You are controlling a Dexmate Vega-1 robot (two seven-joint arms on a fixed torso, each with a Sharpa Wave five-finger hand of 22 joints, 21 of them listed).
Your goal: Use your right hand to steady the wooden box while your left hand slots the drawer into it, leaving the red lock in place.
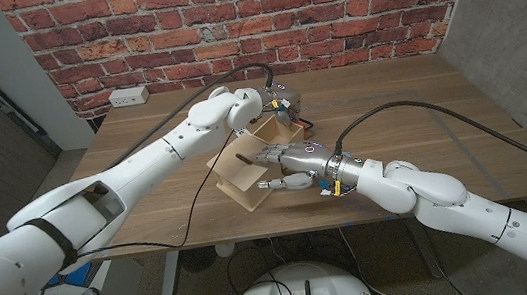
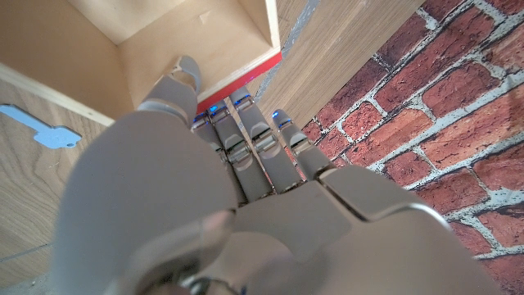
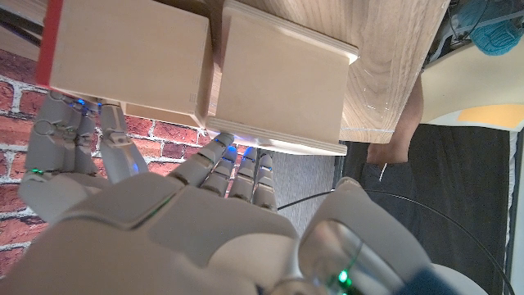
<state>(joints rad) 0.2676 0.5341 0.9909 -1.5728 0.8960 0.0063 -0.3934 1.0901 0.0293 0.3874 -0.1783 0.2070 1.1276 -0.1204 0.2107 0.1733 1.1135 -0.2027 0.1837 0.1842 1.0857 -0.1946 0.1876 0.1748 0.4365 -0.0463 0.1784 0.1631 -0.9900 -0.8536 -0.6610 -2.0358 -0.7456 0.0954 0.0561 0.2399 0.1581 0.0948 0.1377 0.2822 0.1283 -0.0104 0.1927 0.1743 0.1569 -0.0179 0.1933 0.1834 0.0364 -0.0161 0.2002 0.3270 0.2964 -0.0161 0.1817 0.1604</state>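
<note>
Both hands work the job — our right hand [image 1: 289, 167] presses the box [image 1: 244, 180], our left hand [image 1: 256, 103] grips the drawer [image 1: 263, 130] beyond it; misalignment could jam it — or dislodge the red lock [image 2: 238, 79].

Wooden table [image 1: 420, 108] w/ wooden box [image 1: 244, 177] near its front edge, drawer [image 1: 272, 130] right behind box.
</note>
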